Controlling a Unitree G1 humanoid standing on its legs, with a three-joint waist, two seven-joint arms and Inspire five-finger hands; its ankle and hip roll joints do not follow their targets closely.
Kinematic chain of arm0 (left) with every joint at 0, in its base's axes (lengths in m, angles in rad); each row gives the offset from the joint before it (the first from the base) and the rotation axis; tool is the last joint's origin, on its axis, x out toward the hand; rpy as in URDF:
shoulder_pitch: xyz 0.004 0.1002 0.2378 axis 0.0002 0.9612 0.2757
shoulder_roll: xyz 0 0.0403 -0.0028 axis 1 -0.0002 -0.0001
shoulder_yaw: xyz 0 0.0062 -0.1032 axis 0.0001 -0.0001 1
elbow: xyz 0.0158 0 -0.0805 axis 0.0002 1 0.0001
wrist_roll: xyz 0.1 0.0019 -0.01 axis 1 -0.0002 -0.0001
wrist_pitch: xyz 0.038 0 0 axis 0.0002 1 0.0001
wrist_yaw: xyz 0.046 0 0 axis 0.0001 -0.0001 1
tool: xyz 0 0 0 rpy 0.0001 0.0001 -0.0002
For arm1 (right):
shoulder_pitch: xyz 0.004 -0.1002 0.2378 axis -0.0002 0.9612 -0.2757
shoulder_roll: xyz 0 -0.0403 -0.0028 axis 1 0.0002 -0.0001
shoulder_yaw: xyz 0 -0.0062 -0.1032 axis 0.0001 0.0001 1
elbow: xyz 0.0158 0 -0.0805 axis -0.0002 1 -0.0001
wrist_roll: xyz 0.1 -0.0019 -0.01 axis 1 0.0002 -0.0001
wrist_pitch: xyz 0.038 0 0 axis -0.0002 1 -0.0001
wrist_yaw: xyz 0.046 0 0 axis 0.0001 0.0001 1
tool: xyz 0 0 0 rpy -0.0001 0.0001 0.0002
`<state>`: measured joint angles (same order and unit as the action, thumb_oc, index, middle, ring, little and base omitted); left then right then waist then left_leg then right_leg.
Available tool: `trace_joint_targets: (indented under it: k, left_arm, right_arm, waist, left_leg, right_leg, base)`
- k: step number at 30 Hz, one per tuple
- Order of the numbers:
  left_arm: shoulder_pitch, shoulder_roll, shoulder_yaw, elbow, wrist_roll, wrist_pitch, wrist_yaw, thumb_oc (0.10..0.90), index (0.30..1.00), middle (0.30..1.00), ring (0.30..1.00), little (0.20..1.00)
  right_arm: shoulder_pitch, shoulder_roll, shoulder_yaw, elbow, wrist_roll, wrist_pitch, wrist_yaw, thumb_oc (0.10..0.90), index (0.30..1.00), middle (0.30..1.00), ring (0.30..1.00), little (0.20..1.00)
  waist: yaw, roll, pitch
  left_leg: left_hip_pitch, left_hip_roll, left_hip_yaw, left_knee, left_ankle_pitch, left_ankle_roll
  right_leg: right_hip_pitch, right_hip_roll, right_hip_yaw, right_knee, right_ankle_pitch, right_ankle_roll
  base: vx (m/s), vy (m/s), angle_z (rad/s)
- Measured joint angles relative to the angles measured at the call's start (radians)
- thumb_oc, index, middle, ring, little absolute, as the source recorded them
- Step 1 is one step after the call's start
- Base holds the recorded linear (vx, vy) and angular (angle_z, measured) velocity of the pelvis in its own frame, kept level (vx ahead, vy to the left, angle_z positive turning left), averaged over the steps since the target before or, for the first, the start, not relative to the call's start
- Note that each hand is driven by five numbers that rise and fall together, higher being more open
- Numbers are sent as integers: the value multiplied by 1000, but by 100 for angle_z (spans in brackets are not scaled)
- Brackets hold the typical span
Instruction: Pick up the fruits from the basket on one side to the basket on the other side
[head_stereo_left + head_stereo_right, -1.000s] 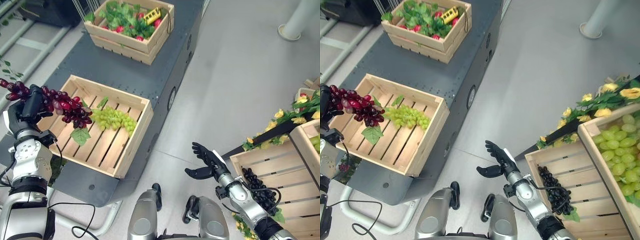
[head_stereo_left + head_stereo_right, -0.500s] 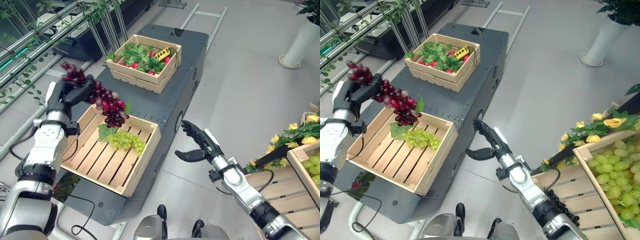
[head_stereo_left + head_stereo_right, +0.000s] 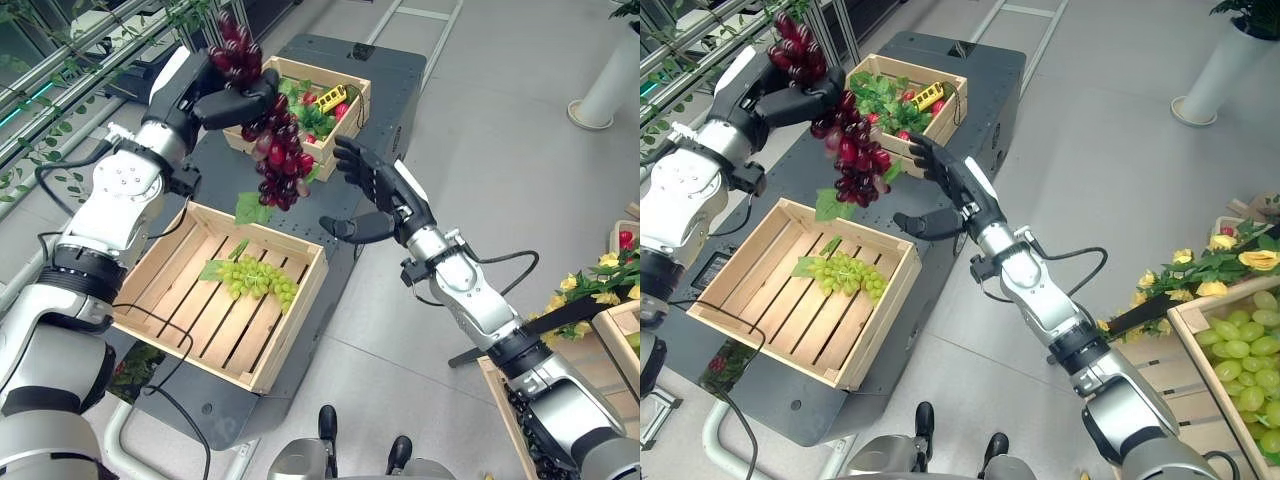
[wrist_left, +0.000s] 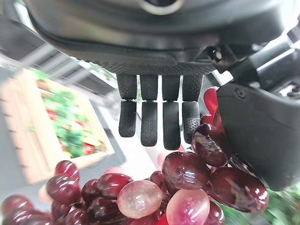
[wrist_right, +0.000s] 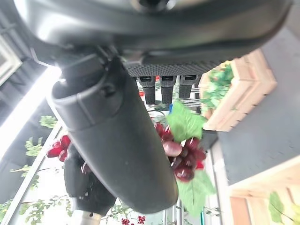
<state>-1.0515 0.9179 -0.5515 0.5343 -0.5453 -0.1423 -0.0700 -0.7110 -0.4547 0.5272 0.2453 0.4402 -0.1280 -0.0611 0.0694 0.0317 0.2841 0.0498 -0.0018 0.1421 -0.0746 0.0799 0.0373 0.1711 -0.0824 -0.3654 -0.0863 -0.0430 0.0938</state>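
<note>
On the dark cart (image 3: 330, 215), the near slatted crate (image 3: 215, 300) now keeps only green grapes (image 3: 250, 280). The left hand (image 3: 215, 95) has lifted the red grape bunch (image 3: 275, 150) high above the cart's middle, fingers clamped round its top. The right hand (image 3: 375, 190) has swung in just beside it, fingers spread, so a handover looks next.

mock produce stall: wooden fruit crates (image 3: 290, 300) on a grey cart (image 3: 400, 80)

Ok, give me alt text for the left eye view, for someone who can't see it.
The left hand holds up a red grape bunch while the open right hand reaches toward it. Below sits a wooden crate holding green grapes.
</note>
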Motion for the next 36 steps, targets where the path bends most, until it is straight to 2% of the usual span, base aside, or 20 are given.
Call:
trace_joint_targets:
  k: [3, 8, 14, 23, 36]
  left_arm:
    - [-21, -2, -17, -45, -19, 2, 0, 400, 300, 300, 300, 300]
    - [-98, -39, -33, -75, -63, 4, 17, 400, 300, 300, 300, 300]
    - [-147, -90, -34, -102, -98, 4, 53, 400, 300, 300, 300, 300]
    - [-178, -159, -59, -104, -139, 8, 47, 400, 300, 300, 300, 300]
    - [-185, -155, -72, -96, -132, 65, -26, 400, 300, 300, 300, 300]
  right_arm:
    - [-21, -2, 0, 4, 12, 36, -11, 800, 900, 900, 900, 900]
    - [-27, 8, 1, 11, 120, 87, -13, 800, 900, 900, 900, 900]
    - [-43, 36, 1, 19, 162, 93, -40, 800, 900, 900, 900, 900]
    - [-136, 33, 1, 29, 209, 120, -71, 800, 900, 900, 900, 900]
    - [-146, 29, 1, 31, 283, 120, -113, 800, 900, 900, 900, 900]
  waist:
    - [-4, 0, 0]
    - [-15, 0, 0]
    - [-32, 0, 0]
    - [-52, 0, 0]
    - [-46, 0, 0]
  left_leg:
    - [11, 0, -1, -5, 0, -1]
    - [14, 0, -2, -5, 0, -1]
    - [17, 0, -1, -5, 1, -1]
    - [17, 0, -1, -5, 1, -1]
    - [20, 0, -1, -6, 1, -1]
  right_leg:
    - [9, 0, 1, -1, 0, 0]
    - [12, 0, 1, -1, 0, 0]
    - [13, 1, 5, -1, 0, 0]
    - [13, 0, 6, -1, 0, 0]
    - [15, 0, 6, -1, 0, 0]
  base:
    - [0, -50, -1]
    - [17, -40, 1]
    - [3, -7, 0]
    - [0, 0, 0]
    - [0, 0, 0]
